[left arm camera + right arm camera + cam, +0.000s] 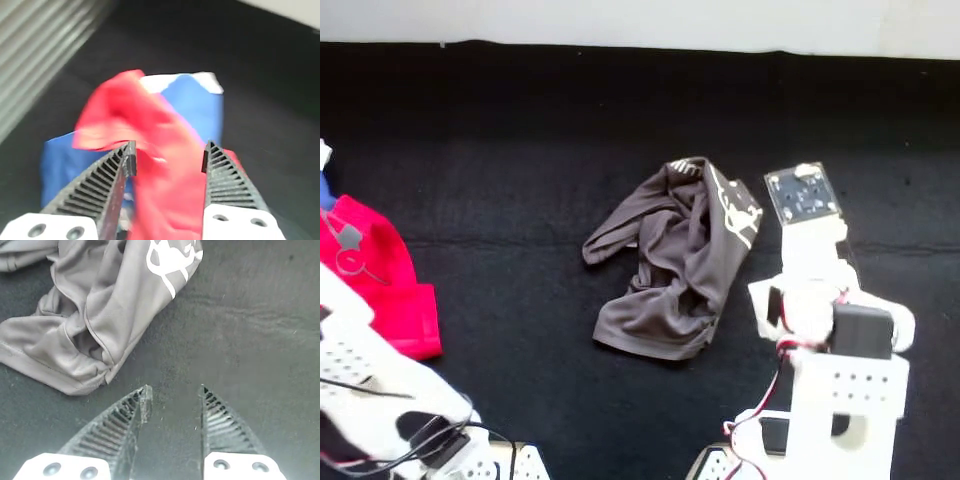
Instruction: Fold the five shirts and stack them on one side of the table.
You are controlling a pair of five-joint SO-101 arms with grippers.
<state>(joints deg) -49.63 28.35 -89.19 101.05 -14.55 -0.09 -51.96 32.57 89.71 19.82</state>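
A crumpled grey cloth shirt (670,270), white-printed, lay in a heap. The left gripper (169,155) and right gripper (174,400) both held their jaws wide.

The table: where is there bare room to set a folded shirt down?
The black table is bare along its far edge behind the grey shirt, and between that and the red shirt. The left edge is crowded: the red shirt lies over a blue shirt. The near edge holds the left arm and right arm.
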